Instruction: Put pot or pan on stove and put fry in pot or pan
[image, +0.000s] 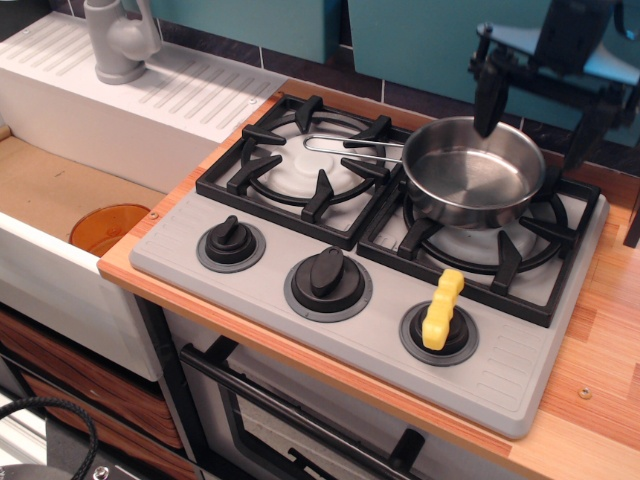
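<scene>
Wooden worktop (600, 330) carried the grey stove (330, 250), which filled most of the view; a white sink unit (150, 110) with a grey tap (118, 40) stood to its left, and an orange disc (108, 228) lay in the basin below. The stove bore two black burner grates side by side and three black knobs along its front edge. The pan (470, 172), shiny and shallow, sat upright on the right-hand grate (500, 250), its thin wire handle (350, 146) reaching left over the left-hand grate (305, 165). The claw (537, 115) hung above the far rim of the pan, apart from it, with its two black fingers spread wide and nothing between them; one finger (488, 100) pointed down over the pan's back edge, the other stood off to the right. The fry (442, 308), bright yellow and wavy-edged, rested on top of the right-hand knob (440, 335), well apart from the pan
</scene>
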